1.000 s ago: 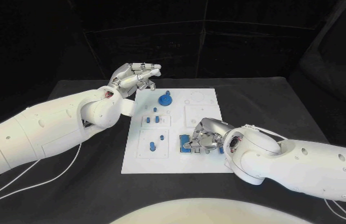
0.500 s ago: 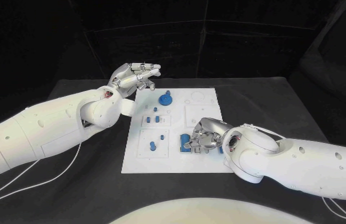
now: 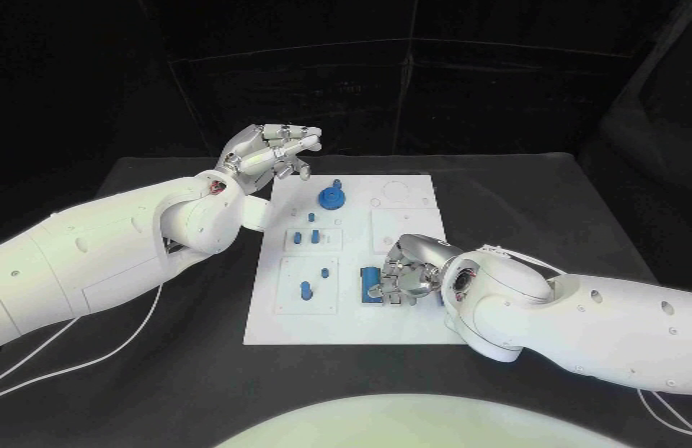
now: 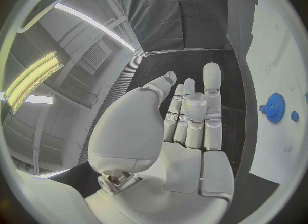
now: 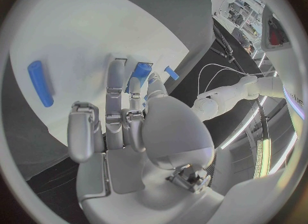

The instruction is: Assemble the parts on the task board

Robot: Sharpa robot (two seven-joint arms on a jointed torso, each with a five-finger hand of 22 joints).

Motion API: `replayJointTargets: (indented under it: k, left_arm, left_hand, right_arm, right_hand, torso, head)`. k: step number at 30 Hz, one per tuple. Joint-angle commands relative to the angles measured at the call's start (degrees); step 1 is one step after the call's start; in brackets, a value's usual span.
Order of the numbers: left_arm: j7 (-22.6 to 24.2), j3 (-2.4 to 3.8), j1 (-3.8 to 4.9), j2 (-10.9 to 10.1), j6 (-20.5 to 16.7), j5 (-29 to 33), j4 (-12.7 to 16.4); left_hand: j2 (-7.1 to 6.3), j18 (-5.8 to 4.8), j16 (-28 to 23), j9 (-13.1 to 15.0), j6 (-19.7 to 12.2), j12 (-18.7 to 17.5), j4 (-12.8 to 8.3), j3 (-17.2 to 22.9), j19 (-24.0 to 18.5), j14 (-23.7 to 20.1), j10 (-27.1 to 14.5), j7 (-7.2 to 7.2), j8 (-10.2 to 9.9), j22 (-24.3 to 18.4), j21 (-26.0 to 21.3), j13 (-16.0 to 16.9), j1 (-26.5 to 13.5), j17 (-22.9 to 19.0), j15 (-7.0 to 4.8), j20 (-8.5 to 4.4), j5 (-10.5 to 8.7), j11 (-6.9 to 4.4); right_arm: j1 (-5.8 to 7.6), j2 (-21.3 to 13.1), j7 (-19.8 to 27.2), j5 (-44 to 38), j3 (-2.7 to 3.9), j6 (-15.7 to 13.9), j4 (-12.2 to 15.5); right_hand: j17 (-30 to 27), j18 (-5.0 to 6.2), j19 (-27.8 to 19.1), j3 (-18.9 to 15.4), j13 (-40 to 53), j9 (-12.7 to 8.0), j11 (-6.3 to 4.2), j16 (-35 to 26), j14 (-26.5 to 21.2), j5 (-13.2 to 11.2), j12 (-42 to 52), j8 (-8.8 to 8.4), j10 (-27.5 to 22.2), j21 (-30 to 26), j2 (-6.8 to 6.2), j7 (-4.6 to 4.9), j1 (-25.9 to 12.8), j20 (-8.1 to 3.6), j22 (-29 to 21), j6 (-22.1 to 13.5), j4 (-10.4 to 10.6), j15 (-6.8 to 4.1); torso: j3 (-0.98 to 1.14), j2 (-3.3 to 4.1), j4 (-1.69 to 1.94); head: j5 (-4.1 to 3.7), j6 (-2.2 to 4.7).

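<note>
White task board (image 3: 411, 320): mid-table, blue parts standing in it — a gear (image 3: 332, 201) at its far end.
Right hand (image 3: 405, 276): on the board's near half, fingers curled over a blue block (image 5: 140, 72).
Left hand (image 3: 268, 152): raised off the board's far left corner — fingers apart, holding nothing.

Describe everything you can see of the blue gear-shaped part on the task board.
The blue gear-shaped part is a round, toothed disc, plastic by its look, with a short blue post at its far edge. It sits flat near the far left corner of the white task board. Nothing touches it: the left hand hangs apart from it, beyond the board's far left corner. The left wrist view shows its toothed rim too, with a small blue piece beside it.
</note>
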Motion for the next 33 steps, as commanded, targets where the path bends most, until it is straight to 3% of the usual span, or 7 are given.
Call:
replayJointTargets:
  k: [1, 8, 14, 18, 24, 28, 33]
  left_arm:
    - [0.08, 0.03, 0.08, -0.03, 0.77, 0.17, 0.08]
    - [0.05, 0.03, 0.08, -0.17, 0.76, 0.17, 0.08]
    - [0.03, -0.02, 0.08, -0.3, 0.68, 0.17, 0.02]
    - [0.01, -0.16, 0.08, -0.3, 0.64, 0.17, -0.02]
    - [-0.01, -0.42, 0.08, -0.22, 0.64, 0.17, -0.07]
    - [-0.03, -0.56, 0.08, -0.16, 0.68, 0.17, -0.13]
    - [-0.05, -0.67, 0.08, -0.13, 0.71, 0.17, -0.2]
  left_hand:
    - [0.47, 0.35, 0.36, 0.09, -0.49, 0.1, -0.06, -0.24, 0.43, 0.05, -0.32, 0.07, 0.18, -0.05, -0.21, 0.06, 0.02, 0.02, 0.46, 0.15, -0.16, -0.05]
    - [0.47, 0.35, 0.36, 0.09, -0.49, 0.1, -0.06, -0.24, 0.43, 0.05, -0.32, 0.07, 0.18, -0.05, -0.21, 0.06, 0.02, 0.02, 0.46, 0.15, -0.16, -0.05]
    - [0.49, 0.35, 0.27, 0.09, -0.54, 0.18, -0.02, -0.31, 0.45, -0.04, -0.39, 0.08, 0.21, -0.08, -0.24, 0.07, 0.01, -0.24, 0.47, 0.16, -0.16, -0.04]
    - [0.49, 0.35, 0.25, 0.09, -0.55, 0.18, -0.01, -0.32, 0.45, -0.07, -0.4, 0.08, 0.22, -0.08, -0.25, 0.07, 0.0, -0.3, 0.47, 0.16, -0.16, -0.04]
    - [0.55, 0.35, 0.18, 0.1, -0.56, 0.23, 0.05, -0.35, 0.45, -0.14, -0.42, 0.09, 0.25, -0.1, -0.27, 0.08, -0.05, -0.45, 0.48, 0.16, -0.16, -0.03]
    - [0.55, 0.35, 0.18, 0.1, -0.56, 0.23, 0.05, -0.35, 0.45, -0.14, -0.42, 0.09, 0.25, -0.1, -0.27, 0.08, -0.05, -0.45, 0.48, 0.16, -0.16, -0.03]
    - [0.55, 0.35, 0.18, 0.1, -0.56, 0.23, 0.05, -0.35, 0.45, -0.14, -0.42, 0.09, 0.25, -0.1, -0.27, 0.08, -0.05, -0.45, 0.48, 0.16, -0.16, -0.03]
  right_arm:
    - [0.08, -0.14, 0.32, -0.07, 0.03, 1.45, 0.15]
    - [0.09, -3.17, 7.12, 5.31, 0.02, -3.15, 0.99]
    - [0.13, -7.7, 20.65, 18.16, 0.01, -8.01, 1.8]
    - [0.24, -10.68, 29.12, 29.35, 0.0, -7.7, 2.06]
    - [0.42, -14.27, 38.42, 42.09, -0.01, -3.64, 1.96]
    - [0.44, -16.29, 41.56, 45.14, -0.03, -2.05, 1.75]
    - [0.43, -18.09, 42.27, 44.25, -0.06, -2.07, 1.44]
  right_hand:
    - [0.09, -0.81, 2.51, -0.01, 15.1, 0.09, -0.24, -0.32, 1.05, -0.3, -0.01, 0.22, 5.87, -0.08, -0.53, -0.21, 0.12, -0.32, 4.61, -0.11, -0.46, -0.27]
    - [0.07, 0.26, 0.28, -1.21, 11.24, -0.53, 1.31, -0.37, 0.98, 4.05, -5.2, -2.26, 2.85, -3.33, -1.68, 1.8, -0.28, 0.41, -0.68, -4.94, -0.51, 0.68]
    - [-0.2, 7.26, -17.37, -1.66, -15.84, -0.85, 2.74, -1.12, -0.5, 7.5, -42.1, -3.93, -19.87, -32.08, -1.2, 3.61, 4.37, 1.49, -37.94, -9.08, -1.96, 1.95]
    - [1.32, 7.08, -23.83, -0.62, -29.75, -2.7, 4.43, -1.54, -5.03, 7.73, -58.85, -6.86, -27.53, -43.44, 0.77, 5.44, 9.97, 2.92, -45.65, -11.6, -3.39, 3.36]
    - [-7.51, 7.05, -32.19, -0.86, -53.53, -7.6, 7.49, -14.26, -20.81, 7.11, -77.25, -13.2, -25.45, -61.59, 2.32, 7.5, 15.87, 7.51, -57.03, -10.55, -4.12, 8.75]
    - [-14.08, 7.48, -30.41, -2.4, -62.73, -9.9, 8.02, -17.79, -21.74, 6.86, -81.84, -16.5, -22.58, -68.16, 2.04, 7.45, 16.06, 9.34, -62.01, -8.36, -4.16, 9.55]
    - [-17.79, 7.54, -23.98, -3.41, -68.14, -11.3, 7.69, -16.72, -15.84, 6.85, -82.66, -18.45, -18.79, -69.68, 2.57, 7.53, 15.93, 8.01, -64.06, -5.54, -4.76, 8.41]
  torso:
    - [0.02, -0.03, -0.09]
    - [0.0, -0.11, -0.06]
    - [0.02, -0.15, -0.19]
    - [0.01, -0.19, -0.13]
    - [0.02, -0.12, -0.18]
    - [0.04, -0.08, -0.21]
    - [0.02, -0.03, -0.22]
  head:
    - [0.01, -0.05]
    - [-0.29, 0.1]
    - [-0.94, 0.49]
    - [-1.45, 0.77]
    - [-2.25, 1.18]
    - [-2.97, 1.34]
    - [-3.56, 1.23]
